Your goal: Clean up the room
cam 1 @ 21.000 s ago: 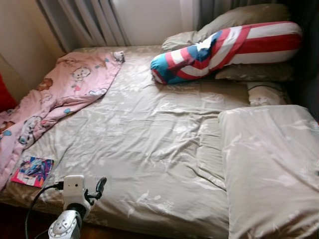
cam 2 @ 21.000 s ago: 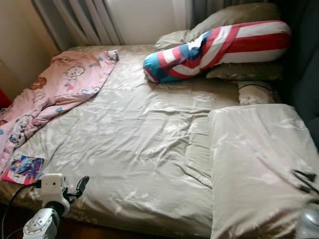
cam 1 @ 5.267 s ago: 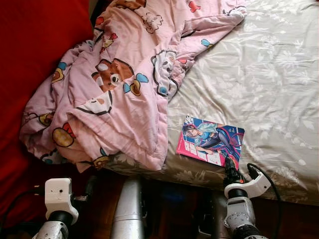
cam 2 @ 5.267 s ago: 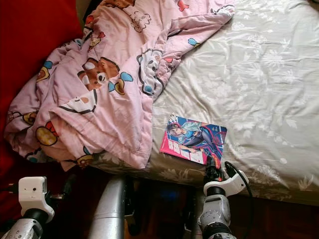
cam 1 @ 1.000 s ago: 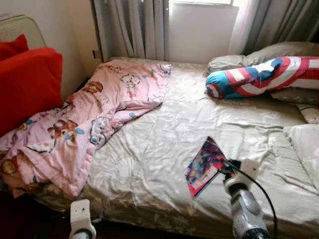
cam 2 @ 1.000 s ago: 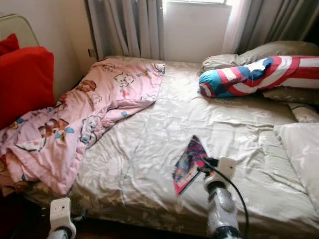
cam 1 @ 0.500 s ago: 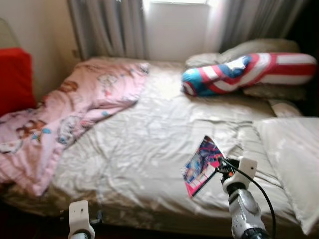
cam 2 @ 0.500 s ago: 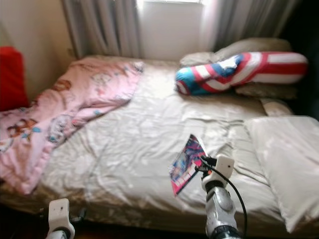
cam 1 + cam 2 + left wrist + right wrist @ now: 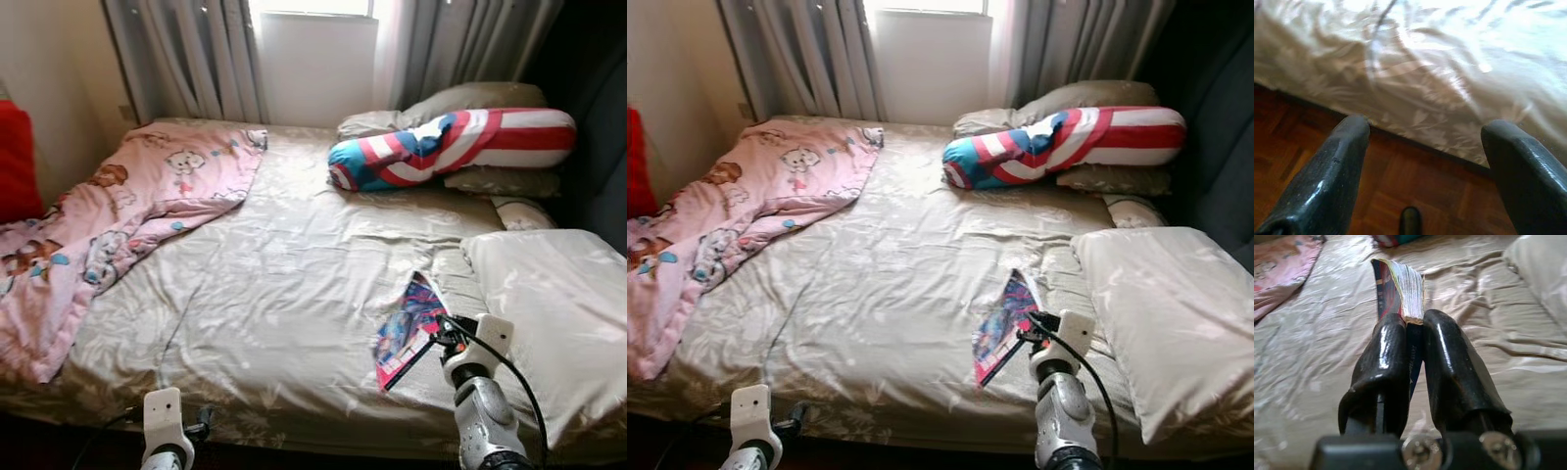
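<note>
My right gripper (image 9: 443, 334) is shut on a colourful comic book (image 9: 407, 331), holding it tilted above the beige bed sheet (image 9: 284, 294) near the bed's front right. In the right wrist view the book (image 9: 1396, 289) sticks out between the two black fingers (image 9: 1383, 362), its page edges facing me. My left gripper (image 9: 1422, 161) hangs low at the bed's front edge over the wooden floor (image 9: 1312, 147), its fingers wide open and holding nothing. Its wrist (image 9: 164, 421) shows at the bottom left of the head view.
A pink cartoon blanket (image 9: 118, 206) lies crumpled over the bed's left side. A striped red, white and blue bolster (image 9: 451, 142) and grey pillows (image 9: 470, 103) sit at the head. A large beige pillow (image 9: 549, 304) lies at the right. Curtains (image 9: 196, 59) hang behind.
The camera has swung right, so the red cushion has nearly left the picture. My right gripper still holds the book up over the sheet. The left arm stays low.
</note>
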`<state>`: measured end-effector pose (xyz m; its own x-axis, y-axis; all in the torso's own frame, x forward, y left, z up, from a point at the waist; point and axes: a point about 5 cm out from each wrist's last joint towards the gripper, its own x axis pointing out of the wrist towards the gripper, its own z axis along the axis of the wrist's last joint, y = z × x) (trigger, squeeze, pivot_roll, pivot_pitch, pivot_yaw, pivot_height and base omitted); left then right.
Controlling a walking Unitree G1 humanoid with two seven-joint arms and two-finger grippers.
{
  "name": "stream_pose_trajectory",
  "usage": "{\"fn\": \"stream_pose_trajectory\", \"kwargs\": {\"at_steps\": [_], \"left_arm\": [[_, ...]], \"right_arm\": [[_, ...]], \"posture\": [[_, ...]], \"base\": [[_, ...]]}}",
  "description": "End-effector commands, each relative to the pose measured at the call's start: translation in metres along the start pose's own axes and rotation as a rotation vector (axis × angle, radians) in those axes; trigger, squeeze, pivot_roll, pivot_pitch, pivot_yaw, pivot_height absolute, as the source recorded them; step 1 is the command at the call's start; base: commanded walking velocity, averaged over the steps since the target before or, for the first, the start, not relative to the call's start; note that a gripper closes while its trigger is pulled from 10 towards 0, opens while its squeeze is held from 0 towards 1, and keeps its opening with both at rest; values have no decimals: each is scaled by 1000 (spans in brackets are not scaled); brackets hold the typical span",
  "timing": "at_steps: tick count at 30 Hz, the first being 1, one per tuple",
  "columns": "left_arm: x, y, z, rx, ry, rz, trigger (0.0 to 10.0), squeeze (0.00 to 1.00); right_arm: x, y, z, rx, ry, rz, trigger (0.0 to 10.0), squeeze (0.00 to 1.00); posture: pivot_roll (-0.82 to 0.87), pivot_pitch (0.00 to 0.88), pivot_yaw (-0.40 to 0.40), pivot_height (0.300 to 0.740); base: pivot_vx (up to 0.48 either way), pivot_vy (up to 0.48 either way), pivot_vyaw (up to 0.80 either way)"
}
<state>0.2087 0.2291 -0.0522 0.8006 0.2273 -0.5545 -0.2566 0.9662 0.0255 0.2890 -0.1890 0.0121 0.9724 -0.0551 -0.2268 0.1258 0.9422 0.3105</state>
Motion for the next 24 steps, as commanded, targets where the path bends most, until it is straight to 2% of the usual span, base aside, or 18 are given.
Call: {"fn": "stream_pose_trajectory", "kwargs": {"at_steps": [1, 11, 17, 19, 24], "left_arm": [[1, 0, 1, -1, -1, -3, 10000, 0], [1, 1, 2, 18, -1, -10, 10000, 0], [1, 2, 3, 19, -1, -7, 10000, 0], [1, 2, 3, 19, -2, -7, 10000, 0], [1, 1, 5, 19, -18, -6, 10000, 0]], "right_arm": [[5, 0, 13, -7, -47, 1, 10000, 0], [7, 1, 11, 14, -30, -10, 10000, 0], [8, 2, 13, 25, -37, -7, 10000, 0], [8, 2, 13, 19, -39, -7, 10000, 0], [6, 2, 9, 18, -27, -7, 10000, 0]], "posture": [[-45, 0, -32, 740], [-44, 0, -29, 740], [-40, 0, -28, 740], [-40, 0, -28, 740], [-41, 0, -26, 740]], "base": [[244, 0, 0], [296, 0, 0], [333, 0, -683], [334, 0, 0], [0, 0, 0]]}}
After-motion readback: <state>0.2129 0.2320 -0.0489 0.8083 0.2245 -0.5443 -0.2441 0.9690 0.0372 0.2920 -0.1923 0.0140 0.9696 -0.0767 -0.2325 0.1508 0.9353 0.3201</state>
